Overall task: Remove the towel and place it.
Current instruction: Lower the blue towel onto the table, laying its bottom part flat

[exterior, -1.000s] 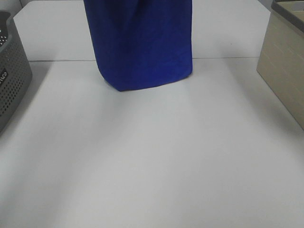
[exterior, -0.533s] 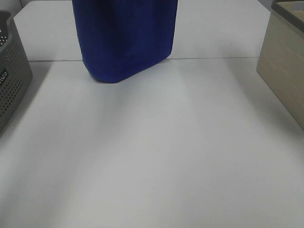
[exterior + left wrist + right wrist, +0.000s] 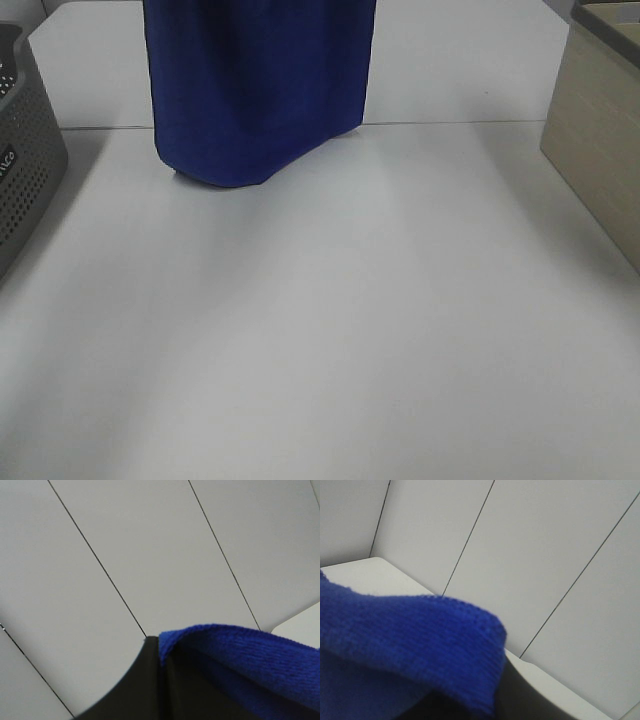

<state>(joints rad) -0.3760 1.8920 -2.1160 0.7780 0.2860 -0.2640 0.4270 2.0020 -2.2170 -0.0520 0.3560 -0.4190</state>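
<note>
A white table [image 3: 380, 330] is filling most of the high view, with a thin seam [image 3: 480, 123] running across its far part. A grey perforated basket [image 3: 25, 170] is sitting at the left edge and a beige box [image 3: 600, 140] is standing at the right, both partly cut off. Pale wall panels [image 3: 150, 540] with thin dark joints are showing in both wrist views.
</note>
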